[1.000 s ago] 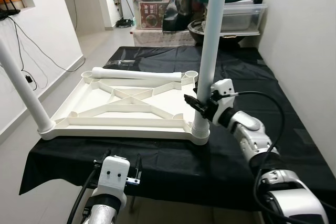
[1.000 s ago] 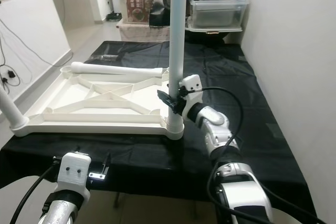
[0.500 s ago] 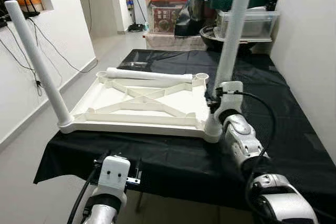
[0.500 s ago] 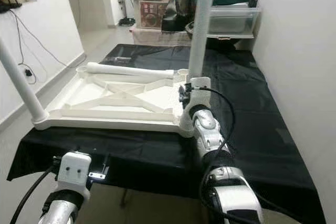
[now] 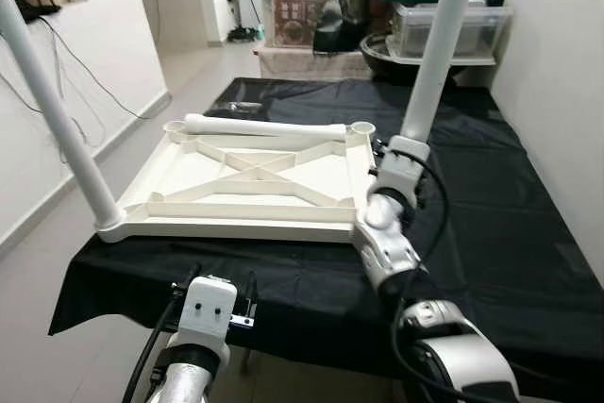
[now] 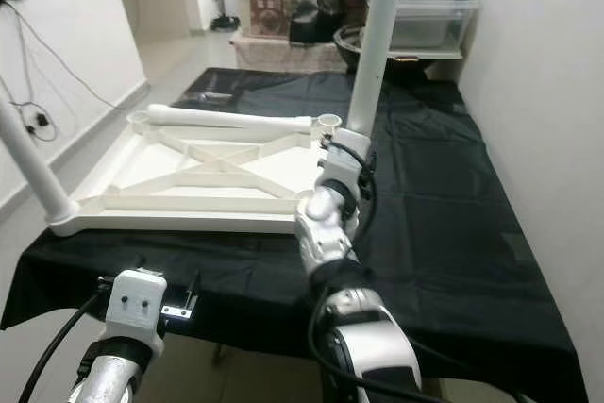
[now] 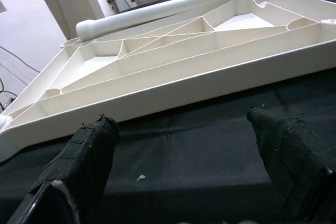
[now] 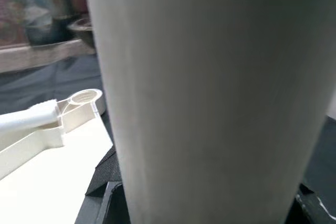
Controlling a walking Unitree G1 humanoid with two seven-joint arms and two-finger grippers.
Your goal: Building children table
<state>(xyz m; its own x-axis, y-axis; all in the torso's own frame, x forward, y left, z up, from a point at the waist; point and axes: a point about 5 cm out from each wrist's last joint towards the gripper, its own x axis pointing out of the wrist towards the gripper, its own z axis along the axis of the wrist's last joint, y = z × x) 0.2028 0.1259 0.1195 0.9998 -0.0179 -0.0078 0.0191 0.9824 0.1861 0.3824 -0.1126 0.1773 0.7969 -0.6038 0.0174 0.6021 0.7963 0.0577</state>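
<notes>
The right tool (image 5: 394, 159) is clamped on the upright leg (image 5: 436, 49), axis vertical in the tabletop (image 5: 255, 181) corner; the left tool (image 7: 184, 171) hangs open, empty.

Since a second ago the right tool (image 5: 400, 150) has swung round the upright leg (image 5: 436, 54) to its near side, its forearm now rising almost straight up below the tabletop's (image 5: 247, 179) corner.
</notes>
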